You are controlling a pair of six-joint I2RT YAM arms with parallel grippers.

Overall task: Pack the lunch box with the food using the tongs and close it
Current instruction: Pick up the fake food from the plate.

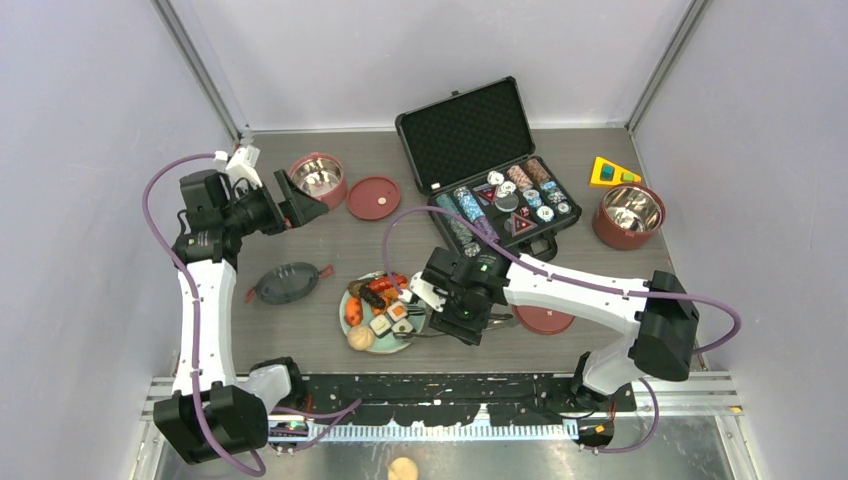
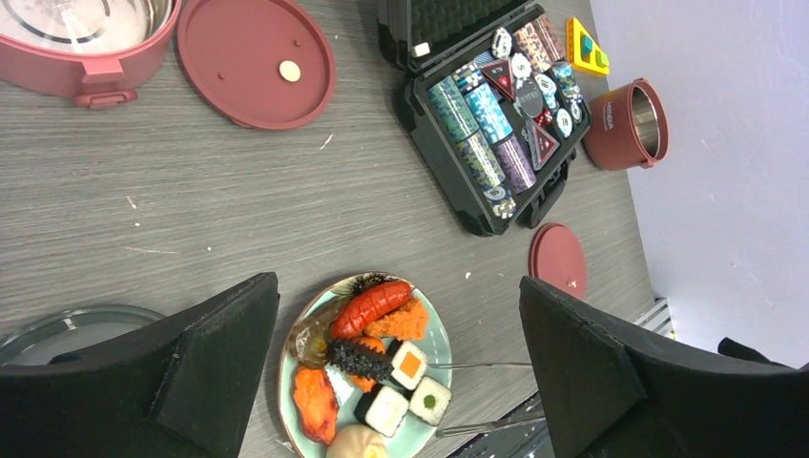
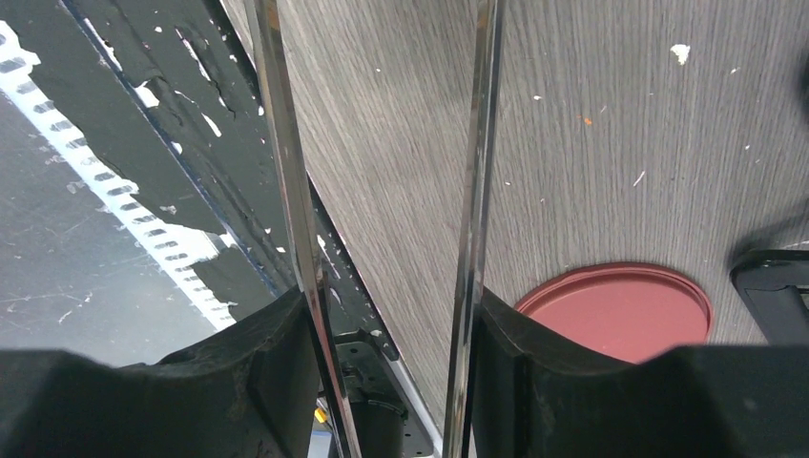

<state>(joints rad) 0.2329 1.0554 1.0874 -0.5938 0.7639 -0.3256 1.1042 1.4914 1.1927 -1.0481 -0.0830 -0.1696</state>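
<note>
Ledge nearest you, on this side of the arm bases, holds a lone beige round piece (image 1: 403, 468). Just past the bases, your right gripper (image 3: 386, 305) hangs low over the table, part-way closed on the tongs (image 3: 286, 143): each silver arm lies against the inner face of one finger, and they run out roughly parallel with a gap between them. Their tips reach leftward to the right rim of the pale green plate (image 2: 437, 329), beside the sushi rolls (image 2: 410, 364).

On that plate you have the food in a heap: a red sausage (image 2: 370, 302), orange shrimp-like pieces (image 2: 315, 401), a dark spiky piece (image 2: 358, 358) and a beige bun (image 2: 355, 444) at the near edge. A flat red inner lid (image 1: 548, 320) lies on the table just right of your right gripper. The dark translucent top lid (image 1: 287, 283) lies left of the plate, apart from it.

Farther back on the left, your left gripper (image 1: 300, 197) is raised with its fingers spread as wide as they go and nothing between them. Just beyond it stands one maroon lunch box tier (image 1: 317, 178), uncovered, with a second red inner lid (image 1: 373, 197) on the table to its right. At the far middle sits the open black case of poker chips (image 1: 490, 160). Another maroon tier (image 1: 628, 215) stands at the far right, a yellow triangular toy (image 1: 612, 172) just behind it.
</note>
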